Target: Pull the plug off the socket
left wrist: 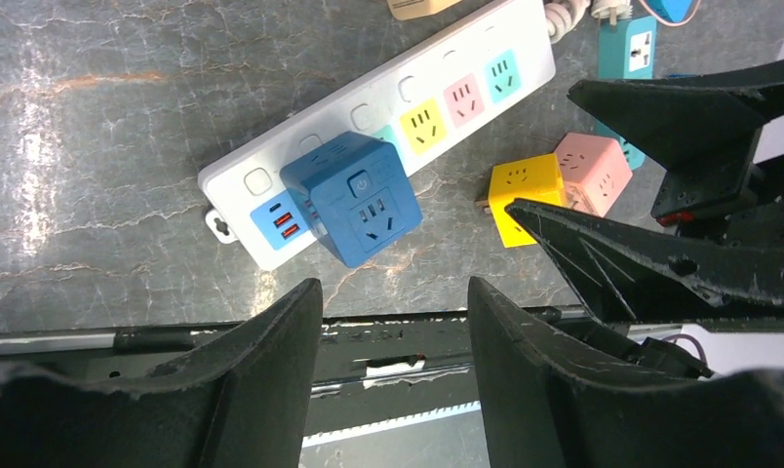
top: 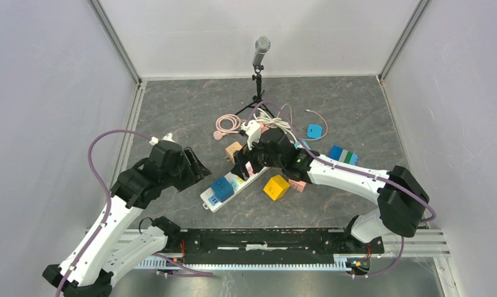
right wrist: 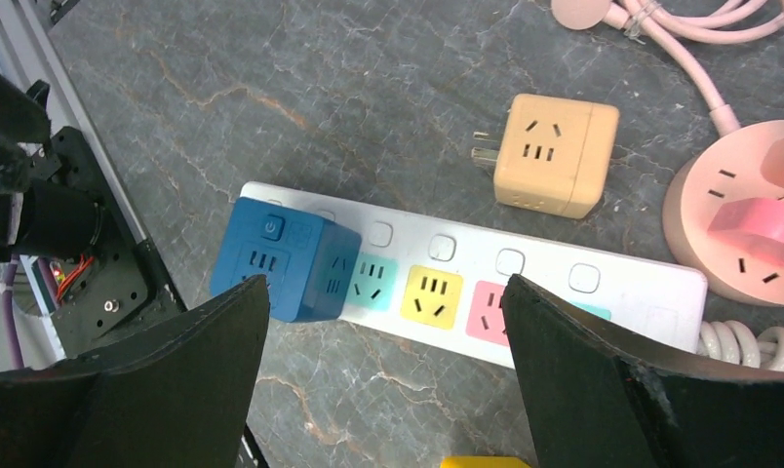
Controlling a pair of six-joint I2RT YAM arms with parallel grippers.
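Note:
A blue cube plug [top: 222,187] sits plugged into the near-left end of a white power strip [top: 253,177] with coloured sockets. It also shows in the left wrist view [left wrist: 352,198] and the right wrist view [right wrist: 283,258]. My right gripper [top: 241,166] hovers over the strip, open, its fingers [right wrist: 188,375] straddling the teal, yellow and pink sockets [right wrist: 430,296] just right of the cube. My left gripper [top: 199,168] is open and empty, left of the strip's end, apart from the cube; the left wrist view shows its fingers [left wrist: 271,361] over the table's near edge.
Loose cube adapters lie around: yellow [top: 276,187], pink [left wrist: 593,173], beige [right wrist: 555,154] and blue ones [top: 344,154]. A round pink socket with cable [right wrist: 749,229], a coiled pink cable [top: 229,123] and a microphone on a tripod [top: 259,68] stand behind. A black rail [top: 271,241] runs along the near edge.

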